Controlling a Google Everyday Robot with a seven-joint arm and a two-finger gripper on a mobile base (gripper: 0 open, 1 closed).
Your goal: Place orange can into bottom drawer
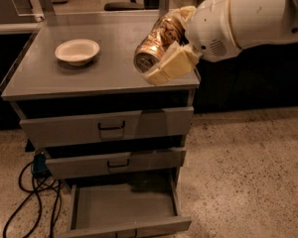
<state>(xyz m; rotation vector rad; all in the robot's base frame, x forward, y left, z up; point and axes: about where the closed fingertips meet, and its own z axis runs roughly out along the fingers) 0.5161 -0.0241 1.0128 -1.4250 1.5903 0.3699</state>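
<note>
Carrying is the step in hand: the claw (pixel 165 47) is clenched on the orange can (pixel 154 46), held tilted, high near the bench's (pixel 109 73) right front corner. Next it must descend (clearing both upper drawers (pixel 109 128)) to the open bottom drawer (pixel 124 202).

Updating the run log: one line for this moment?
gripper shut on orange can | raised by cabinet top, right edge | bottom drawer open

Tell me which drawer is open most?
The bottom drawer: its floor shows; top drawer and middle drawer barely stick out. The tool holds the can over the cabinet's right edge.
</note>
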